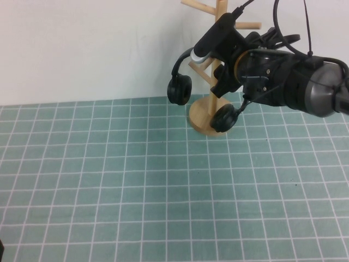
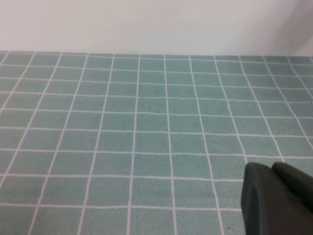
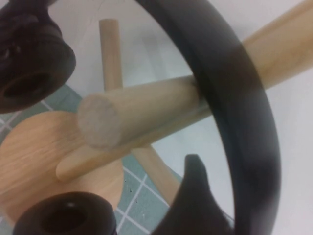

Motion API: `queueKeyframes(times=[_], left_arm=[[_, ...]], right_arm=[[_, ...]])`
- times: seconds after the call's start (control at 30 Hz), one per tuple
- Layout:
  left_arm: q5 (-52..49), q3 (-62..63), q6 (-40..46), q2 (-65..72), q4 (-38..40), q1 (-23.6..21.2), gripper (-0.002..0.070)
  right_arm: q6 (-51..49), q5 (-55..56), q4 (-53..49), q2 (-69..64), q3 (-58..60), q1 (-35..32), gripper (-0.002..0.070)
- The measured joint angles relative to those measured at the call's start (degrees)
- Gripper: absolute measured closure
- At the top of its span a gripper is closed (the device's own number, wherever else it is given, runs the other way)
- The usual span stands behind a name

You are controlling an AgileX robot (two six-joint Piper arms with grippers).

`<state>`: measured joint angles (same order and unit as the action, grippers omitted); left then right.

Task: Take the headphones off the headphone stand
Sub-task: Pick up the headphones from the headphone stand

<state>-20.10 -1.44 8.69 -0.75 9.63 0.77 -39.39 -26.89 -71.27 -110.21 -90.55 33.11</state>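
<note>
Green mat; right gripper (image 1: 224, 76) at headphones (image 1: 180, 87).

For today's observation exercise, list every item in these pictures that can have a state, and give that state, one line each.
headphones: hanging, headband over a peg of the stand, ear cups dangling.
headphone stand: upright on the checked mat, still holding the headphones.
right pincer: raised at the stand, up against the headband; grip cannot be judged.
left pincer: low over the bare mat, away from the stand, holding nothing.
</note>
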Motion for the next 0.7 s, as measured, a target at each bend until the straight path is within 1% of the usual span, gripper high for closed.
queueKeyframes(times=[0.3,0.53,0.63,0.7], left_arm=[[0.0,0.0,0.0,0.0,0.0,0.0,0.0678],[0.0,0.0,0.0,0.0,0.0,0.0,0.0678],[0.0,0.0,0.0,0.0,0.0,0.0,0.0678],[0.0,0.0,0.0,0.0,0.0,0.0,0.0678]], right_arm=[[0.0,0.3,-2.0,-1.2,0.0,0.0,0.0388],[0.0,0.3,-2.3,-1.2,0.0,0.0,0.0589],[0.0,0.2,-2.3,-1.2,0.0,0.0,0.065],[0.0,0.2,-2.3,-1.2,0.0,0.0,0.0678]])
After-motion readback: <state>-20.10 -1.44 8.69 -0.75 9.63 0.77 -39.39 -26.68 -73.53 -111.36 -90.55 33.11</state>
